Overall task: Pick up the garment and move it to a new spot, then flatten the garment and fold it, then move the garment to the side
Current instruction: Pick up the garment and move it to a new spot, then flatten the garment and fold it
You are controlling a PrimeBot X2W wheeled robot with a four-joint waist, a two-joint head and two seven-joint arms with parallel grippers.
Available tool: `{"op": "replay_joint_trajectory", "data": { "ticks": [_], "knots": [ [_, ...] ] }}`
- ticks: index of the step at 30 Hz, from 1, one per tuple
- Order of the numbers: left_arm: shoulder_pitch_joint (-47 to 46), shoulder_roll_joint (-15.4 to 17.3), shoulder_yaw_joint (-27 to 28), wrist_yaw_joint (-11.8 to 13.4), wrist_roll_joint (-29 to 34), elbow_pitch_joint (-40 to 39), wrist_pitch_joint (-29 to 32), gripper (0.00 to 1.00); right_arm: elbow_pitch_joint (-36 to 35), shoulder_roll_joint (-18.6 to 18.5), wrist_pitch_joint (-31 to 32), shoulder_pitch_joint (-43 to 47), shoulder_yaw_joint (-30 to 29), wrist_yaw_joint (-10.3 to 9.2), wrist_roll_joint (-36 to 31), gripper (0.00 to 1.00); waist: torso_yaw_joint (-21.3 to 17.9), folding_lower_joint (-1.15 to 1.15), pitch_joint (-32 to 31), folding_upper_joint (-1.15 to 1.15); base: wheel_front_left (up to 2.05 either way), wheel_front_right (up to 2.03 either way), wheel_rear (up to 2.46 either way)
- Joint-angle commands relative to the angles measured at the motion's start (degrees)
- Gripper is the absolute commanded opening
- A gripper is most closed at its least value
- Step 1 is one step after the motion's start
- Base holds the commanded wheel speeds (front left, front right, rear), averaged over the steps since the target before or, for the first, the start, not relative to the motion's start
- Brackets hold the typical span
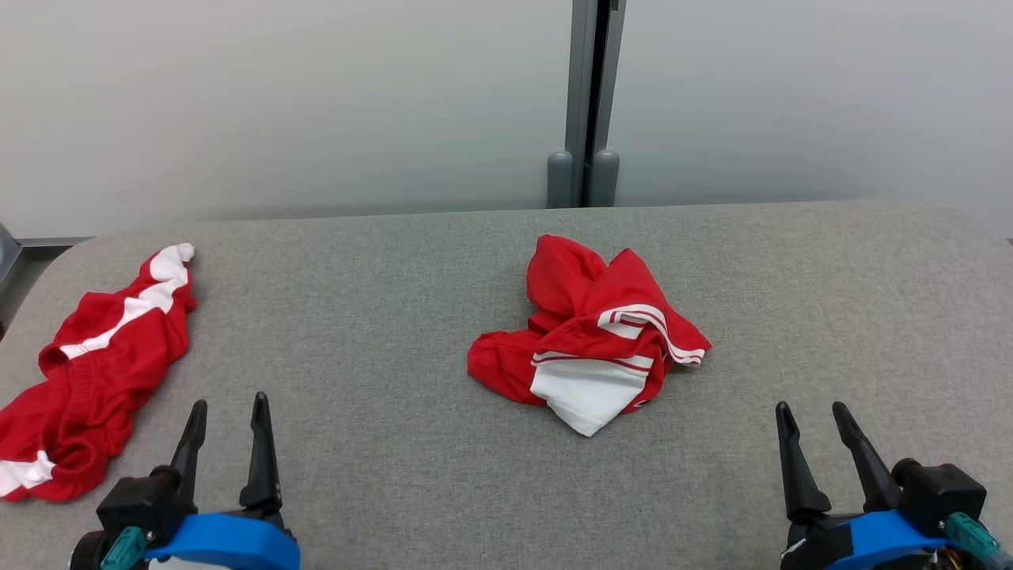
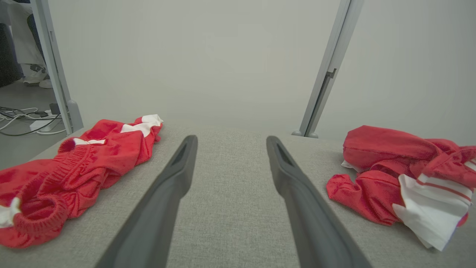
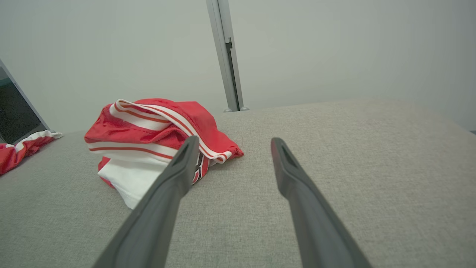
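Where bunched, garment [image 1: 589,340] layers hidden.

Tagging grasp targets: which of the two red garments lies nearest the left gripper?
The red shorts with the elastic waistband, beside the left gripper at the table's left edge; the crumpled jersey sits mid-table.

Red-and-white garment [image 1: 589,348] lies crumpled, centre of view.
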Motion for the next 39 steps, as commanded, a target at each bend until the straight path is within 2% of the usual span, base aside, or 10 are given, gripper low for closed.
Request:
{"op": "replay_joint_trajectory", "data": {
  "ticks": [1, 13, 23, 26, 30, 35, 39],
  "knots": [
    [1.05, 0.45, 0.61, -0.30, 0.93, -0.22, -0.27, 1.00, 0.29, -0.26, 0.11, 0.89, -0.25, 0.01, 0.17, 1.00, -0.22, 0.00, 0.01, 0.00, 0.00, 0.00, 0.00],
    [3.52, -0.62, 0.98, -0.28, 3.17, -1.81, -0.28, 1.00, 1.11, -0.26, -0.27, 0.29, -0.46, 0.01, 0.81, 1.00, -0.62, 0.00, 0.46, 0.00, 0.00, 0.00, 0.00],
    [2.71, -0.69, 1.44, -1.19, 2.95, -1.26, -0.28, 1.00, 1.15, -0.26, 0.22, -2.32, 3.05, 0.01, 1.79, 1.00, -0.40, 0.00, 0.80, 0.00, 0.00, 0.00, 0.00],
    [2.20, -0.74, 1.57, -1.56, 3.13, -1.08, -0.28, 1.00, 1.16, -0.25, 1.32, -4.29, 4.93, 0.01, 2.22, 1.00, -0.22, 0.00, 1.12, 0.00, 0.00, 0.00, 0.00],
    [1.73, -0.75, 1.70, -1.73, 3.45, -0.97, -0.28, 1.00, 2.43, -0.26, 4.60, -8.72, 10.07, 0.01, 8.19, 1.00, -0.15, 0.00, 1.86, 0.00, 0.00, 0.00, 0.00],
    [0.57, -0.70, 1.36, -2.24, 3.72, -0.66, -0.28, 1.00, 7.94, -0.28, 10.45, -15.86, 16.55, 0.01, 13.21, 1.00, 0.50, 0.00, 3.03, 0.00, 0.00, 0.00, 0.00],
    [-0.39, -1.00, 0.76, -2.77, 4.02, -0.22, -0.28, 1.00, 14.13, -0.26, 11.99, -20.87, 18.88, 0.01, 15.89, 1.00, 1.66, 0.00, 3.62, 0.00, 0.00, 0.00, 0.00]
  ]
}}
